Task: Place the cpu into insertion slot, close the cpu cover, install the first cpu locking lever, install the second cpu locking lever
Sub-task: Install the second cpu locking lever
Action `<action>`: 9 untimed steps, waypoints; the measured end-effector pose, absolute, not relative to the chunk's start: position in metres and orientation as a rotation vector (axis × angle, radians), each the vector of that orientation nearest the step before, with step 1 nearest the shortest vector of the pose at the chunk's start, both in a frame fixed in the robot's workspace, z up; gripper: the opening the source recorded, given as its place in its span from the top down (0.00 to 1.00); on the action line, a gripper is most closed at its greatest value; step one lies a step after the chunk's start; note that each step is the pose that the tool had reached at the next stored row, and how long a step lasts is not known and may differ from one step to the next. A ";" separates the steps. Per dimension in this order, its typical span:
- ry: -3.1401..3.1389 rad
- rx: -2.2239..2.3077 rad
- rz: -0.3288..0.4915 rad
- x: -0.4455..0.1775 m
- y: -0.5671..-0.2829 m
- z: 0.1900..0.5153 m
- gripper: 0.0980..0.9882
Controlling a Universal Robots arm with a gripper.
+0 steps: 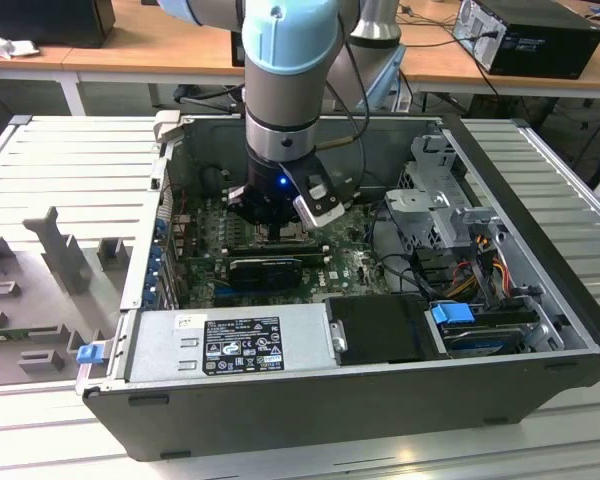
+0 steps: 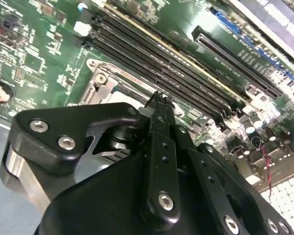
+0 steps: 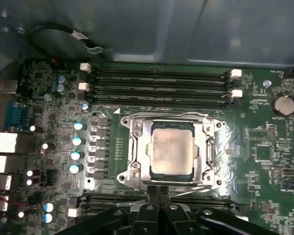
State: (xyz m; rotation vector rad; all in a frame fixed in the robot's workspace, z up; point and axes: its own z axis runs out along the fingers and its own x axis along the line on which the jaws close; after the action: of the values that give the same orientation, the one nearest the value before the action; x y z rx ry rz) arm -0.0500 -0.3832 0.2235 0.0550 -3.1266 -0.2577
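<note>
In the first wrist view the cpu (image 3: pixel 171 149) lies flat in the insertion slot (image 3: pixel 129 177), its pale metal face showing through the window of the cpu cover (image 3: pixel 146 147), which lies down over it. A thin silvery locking lever (image 3: pixel 212 147) runs along one side of the socket. My gripper (image 3: pixel 159 192) is shut, its two black fingers pressed together with the tips at the socket's edge. The second wrist view shows a fingertip (image 2: pixel 159 100) just above a corner of the socket (image 2: pixel 101 81). In the exterior view the gripper (image 1: pixel 278 228) reaches down inside the open computer case.
Long black memory slots (image 3: pixel 157 85) run beside the socket, with more slots (image 3: pixel 105 198) on its other side. A row of capacitors (image 3: pixel 77 142) and a coin battery (image 3: pixel 283 104) stand nearby. A power supply (image 1: pixel 230 345), drive cage (image 1: pixel 430 200) and cables (image 1: pixel 480 270) crowd the case.
</note>
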 end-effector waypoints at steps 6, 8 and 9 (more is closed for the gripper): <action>-3.122 0.056 -0.313 -0.064 -0.394 0.223 0.99; -3.118 0.055 -0.360 -0.066 -0.399 0.222 0.99; -3.117 0.055 -0.368 -0.067 -0.399 0.221 0.99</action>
State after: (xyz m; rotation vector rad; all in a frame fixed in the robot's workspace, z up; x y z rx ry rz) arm -0.0665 -0.3994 0.2213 0.0549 -3.1168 -0.3684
